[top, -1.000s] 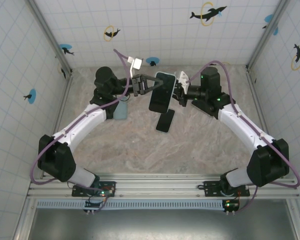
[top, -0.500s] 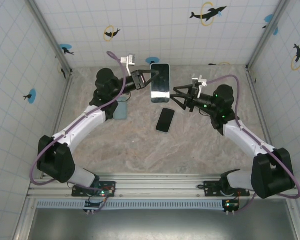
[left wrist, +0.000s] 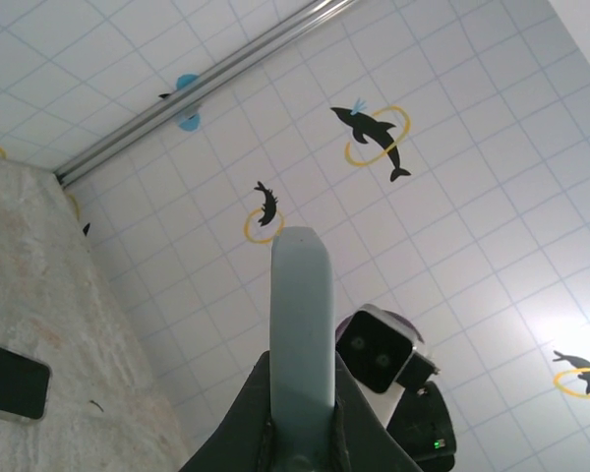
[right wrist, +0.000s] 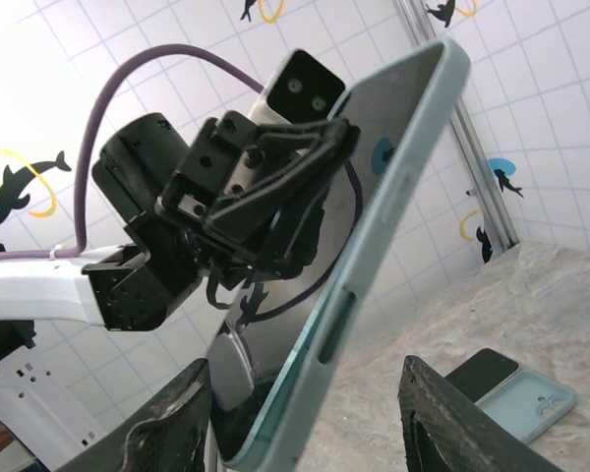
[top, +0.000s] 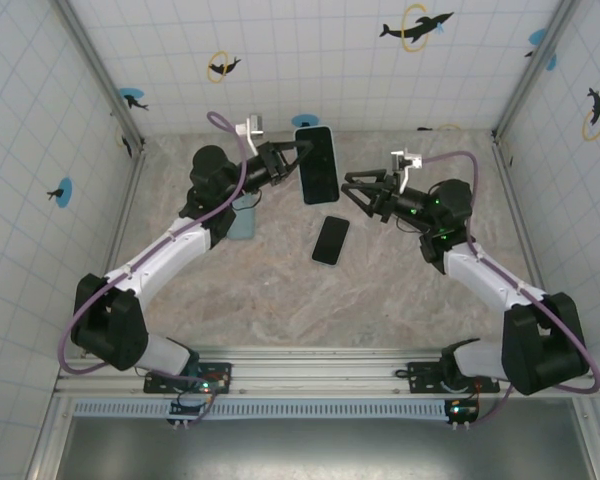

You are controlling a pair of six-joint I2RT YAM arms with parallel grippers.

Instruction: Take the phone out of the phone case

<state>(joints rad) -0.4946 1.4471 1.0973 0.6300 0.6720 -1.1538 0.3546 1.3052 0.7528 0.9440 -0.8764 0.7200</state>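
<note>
Top external view: a cased phone [top: 317, 165] is held up by the left claw [top: 299, 160].
The phone, in its light-blue case, is pinched at one edge and raised above the worktop [top: 280, 290], close to the back wall. The right claw [top: 352, 193] is spread wide just beside it, not touching. A black phone [top: 330, 240] and a second light-blue case [top: 242, 222] are laid on the worktop below.

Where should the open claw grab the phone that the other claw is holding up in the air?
Probably the free long edge of the phone, coming from the right. The left gripper clamps the opposite edge, and the open right gripper faces the thin, light-blue-cased side, so its fingers could pinch the front and back there.
</note>
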